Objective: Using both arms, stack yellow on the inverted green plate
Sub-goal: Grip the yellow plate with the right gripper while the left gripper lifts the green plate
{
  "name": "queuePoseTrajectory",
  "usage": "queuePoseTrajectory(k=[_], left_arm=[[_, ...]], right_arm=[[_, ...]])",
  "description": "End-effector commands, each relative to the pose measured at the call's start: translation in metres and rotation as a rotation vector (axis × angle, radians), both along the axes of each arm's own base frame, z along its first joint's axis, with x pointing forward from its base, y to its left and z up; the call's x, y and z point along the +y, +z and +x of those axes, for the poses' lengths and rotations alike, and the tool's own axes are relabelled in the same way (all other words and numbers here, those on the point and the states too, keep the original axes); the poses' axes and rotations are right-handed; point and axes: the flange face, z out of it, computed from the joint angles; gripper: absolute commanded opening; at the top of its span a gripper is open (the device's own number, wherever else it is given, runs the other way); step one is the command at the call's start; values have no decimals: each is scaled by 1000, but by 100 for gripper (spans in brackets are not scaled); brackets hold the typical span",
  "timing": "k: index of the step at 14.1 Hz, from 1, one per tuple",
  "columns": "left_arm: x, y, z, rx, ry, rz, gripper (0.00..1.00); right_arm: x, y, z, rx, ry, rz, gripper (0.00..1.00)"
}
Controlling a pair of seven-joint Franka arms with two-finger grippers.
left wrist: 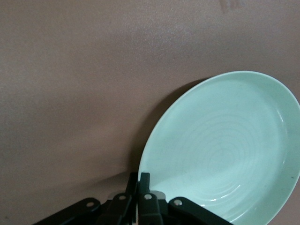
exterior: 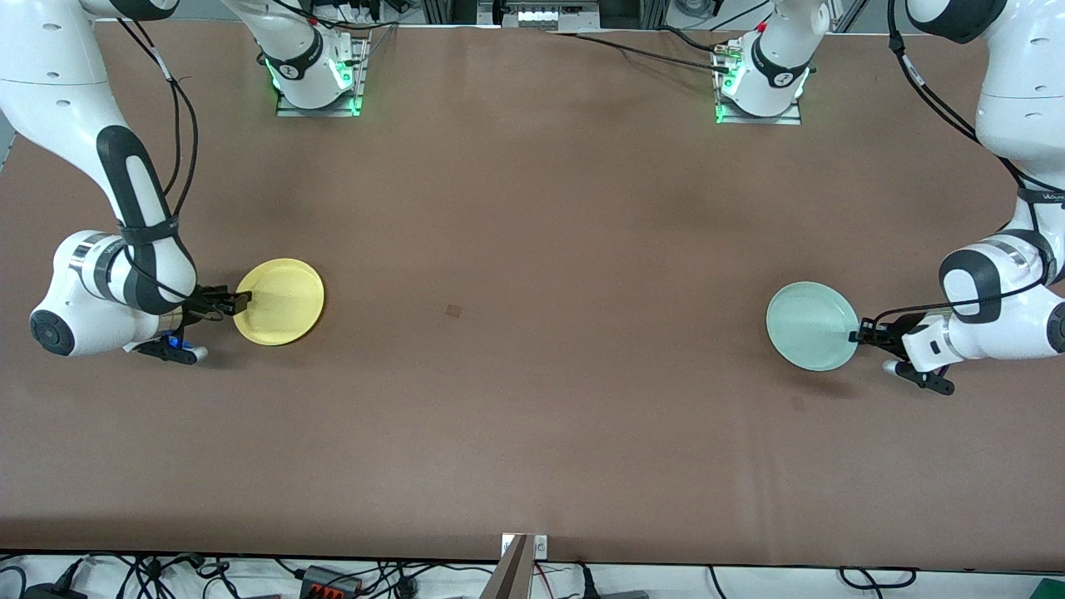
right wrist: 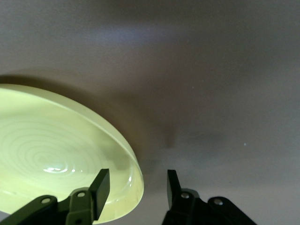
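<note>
The yellow plate (exterior: pixel 279 301) lies on the table toward the right arm's end, hollow side up. My right gripper (exterior: pixel 237 301) is open at its rim. In the right wrist view (right wrist: pixel 138 180) one finger is over the plate's inside (right wrist: pixel 51 154) and the other is outside the rim. The pale mint-green plate (exterior: pixel 811 325) is toward the left arm's end, its ringed hollow side facing the left wrist camera (left wrist: pixel 225 145). My left gripper (exterior: pixel 861 334) is shut on its rim (left wrist: pixel 142 180). A dark shadow lies under the plate's edge beside the fingers.
The brown table (exterior: pixel 532 333) stretches between the two plates, with a small dark mark (exterior: pixel 453 311) near its middle. The arm bases (exterior: pixel 316 75) stand along the edge farthest from the front camera. Cables lie off the nearest edge.
</note>
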Motion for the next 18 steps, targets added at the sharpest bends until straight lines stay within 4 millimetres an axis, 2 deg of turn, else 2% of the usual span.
queuePoseTrajectory(k=[1,2,4,5,7,8,10,14,16,18], left_arm=[[1,17,11,-53,-15,-17,1],[-1,28,16,-72,-21,-12,1],[-20,76,38,-143,-56,8,1],[-26,97,41,-162,-70,15,1],[-42,123,46,-186,-132,73,1],[-51,145,49,-205,-161,130,1],[-97,184,52,-225,-189,213,1],[-175,236,51,-279,-268,410,1],[-226,248,42,-279,-252,453,1],[-279,260,29,-283,-228,547,1]], right_arm=[[-2,-5,3,-4,-6,20,56],[-2,-5,3,-4,-6,20,53],[-2,-5,3,-1,-6,21,38],[-2,-5,2,2,-5,22,31],[-2,-5,2,7,-5,23,15],[-1,-5,2,7,-4,24,8],[0,-4,3,6,2,26,0],[5,3,4,14,24,41,0],[8,28,8,36,34,51,0],[13,66,21,51,53,64,0]])
